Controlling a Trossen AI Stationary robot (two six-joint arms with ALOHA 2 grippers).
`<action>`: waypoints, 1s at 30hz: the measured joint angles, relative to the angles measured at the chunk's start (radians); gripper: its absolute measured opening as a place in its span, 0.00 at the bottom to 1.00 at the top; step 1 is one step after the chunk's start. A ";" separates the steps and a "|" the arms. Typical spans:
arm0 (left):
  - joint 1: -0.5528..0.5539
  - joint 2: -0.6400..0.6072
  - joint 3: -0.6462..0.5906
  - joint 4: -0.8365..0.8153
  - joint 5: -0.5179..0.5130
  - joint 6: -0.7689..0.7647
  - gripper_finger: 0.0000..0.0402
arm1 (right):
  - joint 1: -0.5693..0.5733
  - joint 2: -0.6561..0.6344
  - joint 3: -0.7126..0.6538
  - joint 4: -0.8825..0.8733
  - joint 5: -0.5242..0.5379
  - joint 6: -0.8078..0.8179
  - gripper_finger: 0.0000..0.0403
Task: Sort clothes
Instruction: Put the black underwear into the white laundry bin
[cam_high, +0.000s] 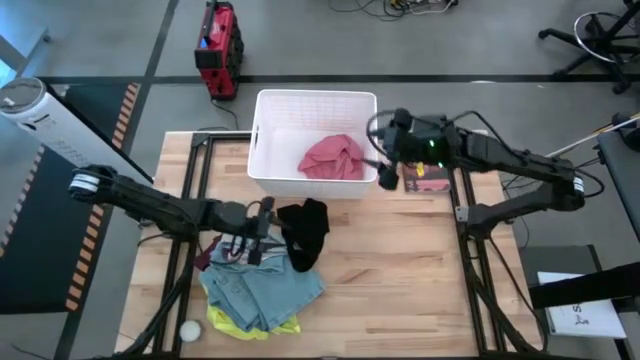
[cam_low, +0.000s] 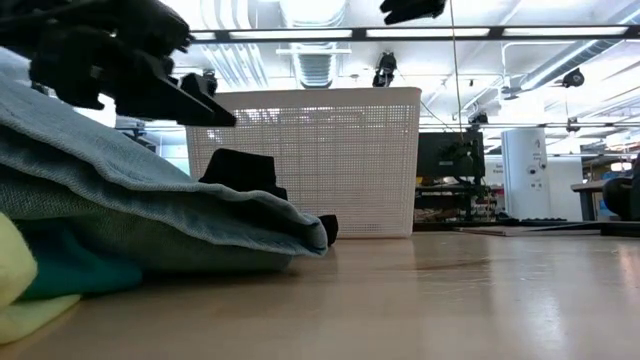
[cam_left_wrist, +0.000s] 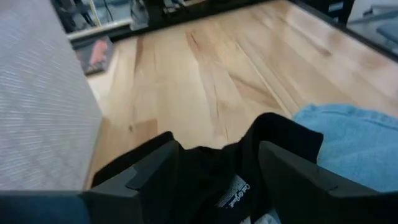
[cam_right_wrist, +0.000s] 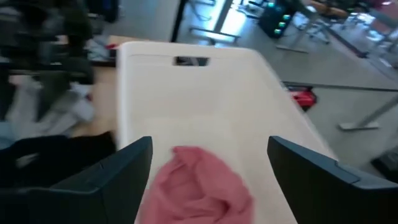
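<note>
Left end effector (cam_high: 258, 236) sits low over the clothes pile, fingers part open astride the black garment (cam_high: 305, 232), gripping nothing; denim piece (cam_high: 262, 290) lies beneath; the pink garment (cam_high: 333, 158) rests in the white basket (cam_high: 268, 125); right end effector (cam_high: 385, 165) hovers wide open, empty, at the basket's edge; risk: closing could snag the denim too.

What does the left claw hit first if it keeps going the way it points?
Probably the black garment: it lies bunched directly between and ahead of the open left claw. Beyond it is bare table. Depth is unclear.
</note>
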 joint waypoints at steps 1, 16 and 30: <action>-0.002 0.026 0.011 0.000 0.004 0.000 0.53 | 0.020 -0.022 -0.038 0.019 0.000 0.007 0.75; -0.014 0.300 0.229 -0.267 0.038 0.000 0.48 | 0.284 -0.147 -0.488 0.457 -0.029 0.135 0.65; -0.014 0.490 0.393 -0.421 0.087 -0.025 0.32 | 0.396 -0.053 -0.498 0.563 -0.018 0.136 0.65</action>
